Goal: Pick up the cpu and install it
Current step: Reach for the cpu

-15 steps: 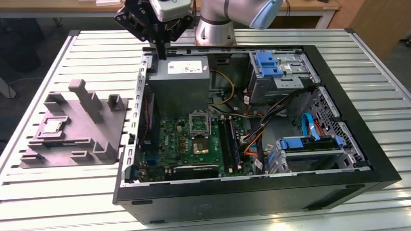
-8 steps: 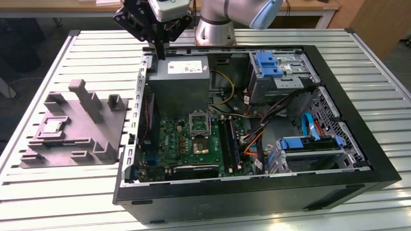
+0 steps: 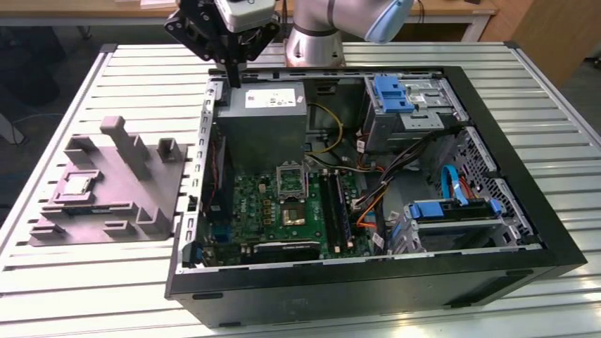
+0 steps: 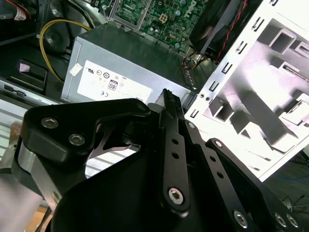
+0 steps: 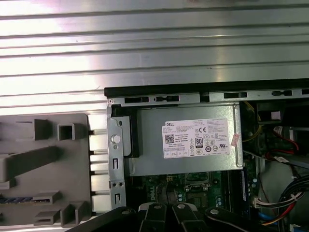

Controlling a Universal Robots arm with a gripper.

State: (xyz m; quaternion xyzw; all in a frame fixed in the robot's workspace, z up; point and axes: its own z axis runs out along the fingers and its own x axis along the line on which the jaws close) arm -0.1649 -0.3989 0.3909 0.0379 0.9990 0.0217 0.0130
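Note:
The cpu (image 3: 76, 185), a small flat square chip with a pale rim, lies in a recess of the grey plastic holder block (image 3: 108, 190) on the exterior view's left. My gripper (image 3: 233, 77) hangs high over the back left corner of the open computer case (image 3: 376, 282), well away from the cpu. Its dark fingers (image 4: 169, 99) are shut together with nothing between them. The silver socket frame (image 3: 289, 179) with its dark centre sits on the green motherboard (image 3: 272, 211) inside the case. The holder block (image 5: 43, 159) also lies beside the case wall in the first wrist view.
A grey power supply (image 3: 263, 120) stands just below the gripper inside the case. Drive cages with blue clips (image 3: 395, 95) and loose cables (image 3: 395, 176) take up the case's right half. The case and holder rest on a slatted metal table (image 3: 84, 296).

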